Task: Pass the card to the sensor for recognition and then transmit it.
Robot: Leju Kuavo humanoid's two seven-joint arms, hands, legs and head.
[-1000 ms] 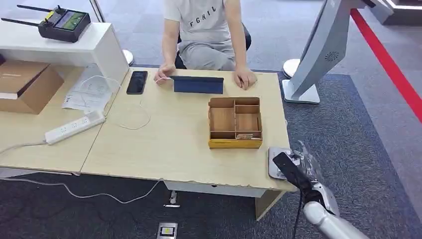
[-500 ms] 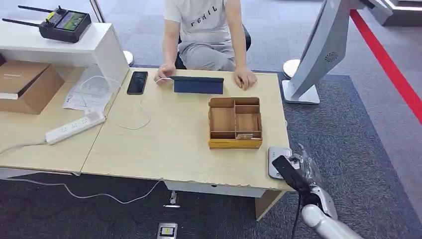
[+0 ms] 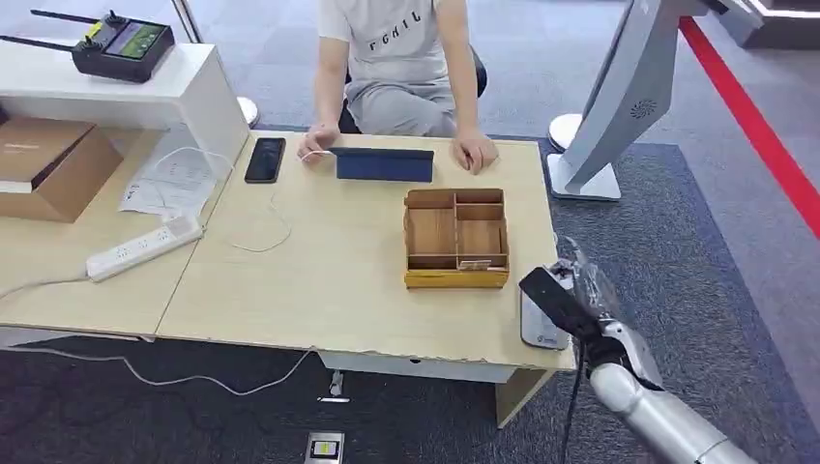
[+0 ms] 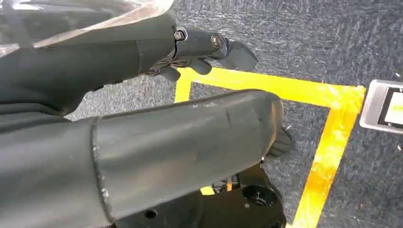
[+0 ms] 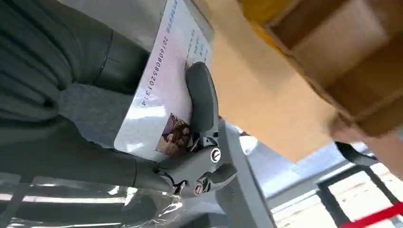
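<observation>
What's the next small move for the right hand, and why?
Probably carry the card over to the wooden box. The right hand holds the card above the grey sensor pad at the table's near right corner, and the head view shows it rising off the pad, apparently not touching. The left hand hangs over the floor, holding nothing.

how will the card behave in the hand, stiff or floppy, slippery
Probably stiff: the card lies flat and unbent under the right hand's fingers. Its glossy face suggests it may slide. Thin, so likely light.
</observation>
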